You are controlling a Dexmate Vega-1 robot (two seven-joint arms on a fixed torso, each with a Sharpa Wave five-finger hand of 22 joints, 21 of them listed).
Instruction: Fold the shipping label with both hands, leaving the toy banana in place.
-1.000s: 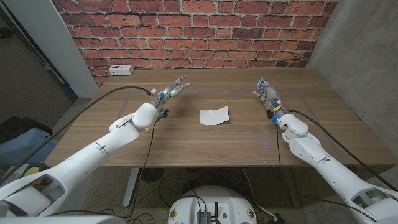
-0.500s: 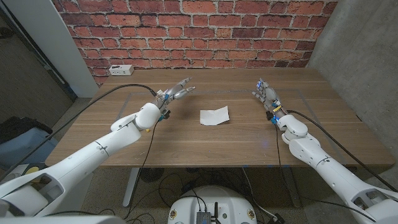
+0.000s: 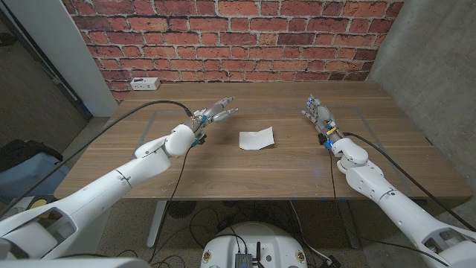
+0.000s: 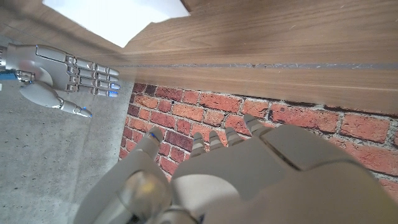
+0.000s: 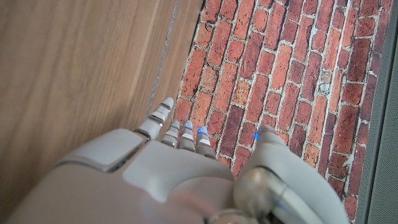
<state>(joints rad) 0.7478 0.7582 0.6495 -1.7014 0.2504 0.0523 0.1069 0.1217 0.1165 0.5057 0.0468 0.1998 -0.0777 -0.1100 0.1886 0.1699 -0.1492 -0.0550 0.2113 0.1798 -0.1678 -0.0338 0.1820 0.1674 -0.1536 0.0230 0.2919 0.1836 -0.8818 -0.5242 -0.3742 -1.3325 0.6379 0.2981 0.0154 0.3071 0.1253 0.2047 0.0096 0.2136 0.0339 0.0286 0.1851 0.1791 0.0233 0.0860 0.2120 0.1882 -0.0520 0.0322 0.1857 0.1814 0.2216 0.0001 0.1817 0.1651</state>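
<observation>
While the shipping label (image 3: 256, 138) lies untouched at mid-tabletop (image 3: 223, 167) between both empty, spread hands, left hand (image 3: 212, 113) and right hand (image 3: 317, 114), the approach step applies; no banana is apparent.

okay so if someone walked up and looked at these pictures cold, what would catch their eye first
Probably the white shipping label, lying alone near the middle of the wooden table, bright against the dark wood. Next, the two white robot arms reaching in from the near corners: the left hand hovers left of the label with its fingers spread toward it, and the right hand is off to the label's right, apart from it. Behind the table is a red brick wall.
</observation>
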